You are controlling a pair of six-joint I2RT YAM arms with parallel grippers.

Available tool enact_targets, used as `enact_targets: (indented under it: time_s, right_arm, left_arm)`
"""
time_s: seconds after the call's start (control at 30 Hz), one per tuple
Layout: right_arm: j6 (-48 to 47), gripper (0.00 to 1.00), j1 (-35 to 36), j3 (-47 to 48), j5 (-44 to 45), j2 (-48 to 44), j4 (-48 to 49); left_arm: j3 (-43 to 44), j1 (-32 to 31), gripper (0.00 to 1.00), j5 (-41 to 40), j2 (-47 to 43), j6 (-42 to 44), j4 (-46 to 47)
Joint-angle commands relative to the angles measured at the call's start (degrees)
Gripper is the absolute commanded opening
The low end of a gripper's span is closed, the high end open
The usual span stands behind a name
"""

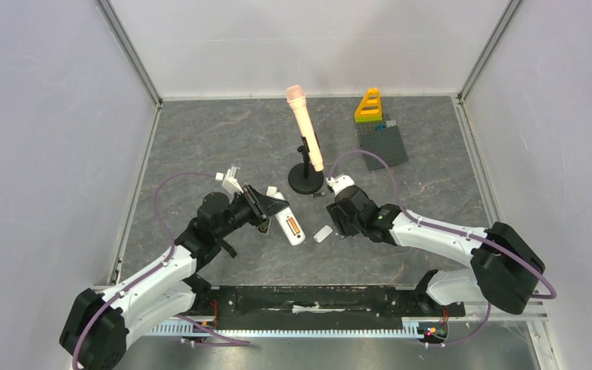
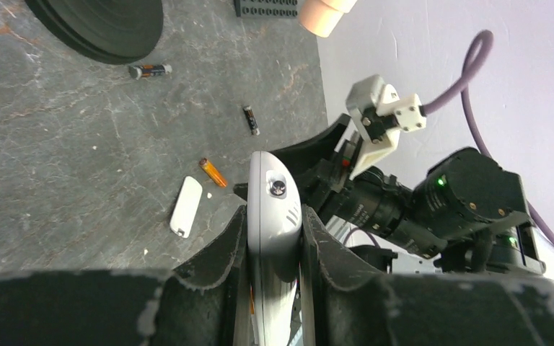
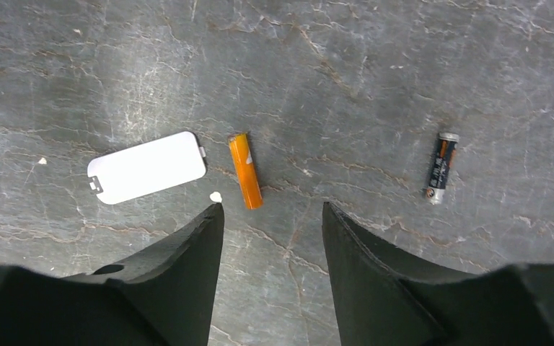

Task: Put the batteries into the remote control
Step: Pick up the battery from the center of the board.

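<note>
The right gripper [image 3: 273, 207] has its jaws apart with nothing between them, just bare table [image 3: 375, 65] showing in the gap. The orange battery [image 3: 245, 171] lies flat just ahead of the fingertips, not touching either one and sitting a bit closer to the finger on the left side of the wrist view. Just beside it on that same side is the white battery cover [image 3: 146, 166], lying flat. Well off to the other side of the gripper there's a dark battery [image 3: 441, 167], also flat on the table. Over on the other arm, the left gripper [image 2: 274, 213] is clamped on the remote control [image 2: 273, 180], with both fingers pressed against its sides and its rounded end poking out past the fingertips. From that wrist view a second dark battery [image 2: 150, 71] lies farther out, near the round black mic stand base [image 2: 101, 21].
</note>
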Motion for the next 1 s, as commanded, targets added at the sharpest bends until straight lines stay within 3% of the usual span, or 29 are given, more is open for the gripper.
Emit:
enact_targets:
  time_s: [0.0,0.27,0.47,0.63,0.77,0.97]
  right_arm:
    - [-2.6,0.54,-0.6,-0.9,-2.8,1.8,5.6]
    - [-2.1,0.51,-2.2,-1.0,-5.3,6.2,7.8]
    - [0.0,0.42,-3.6,-1.2,-6.6,7.9,7.8]
    - [0.0,0.31,-3.9,-1.6,-8.0,9.0,7.7]
    - [1.4,0.00,-4.2,-1.4,-8.0,9.5,7.1]
    - [3.3,0.00,-4.3,-1.5,-10.1,1.9,6.5]
  left_arm:
    - [0.6,0.4,0.02,5.7,0.5,4.0,6.1]
    - [-0.2,0.4,0.02,10.4,-0.1,4.6,10.5]
    - [-0.4,0.5,0.02,11.9,-1.2,5.2,10.9]
    - [-0.4,0.5,0.02,12.1,-1.4,5.5,11.1]
    - [-0.5,0.5,0.02,12.8,-1.2,5.5,11.8]
    - [-1.3,0.5,0.02,14.6,-0.9,5.1,15.2]
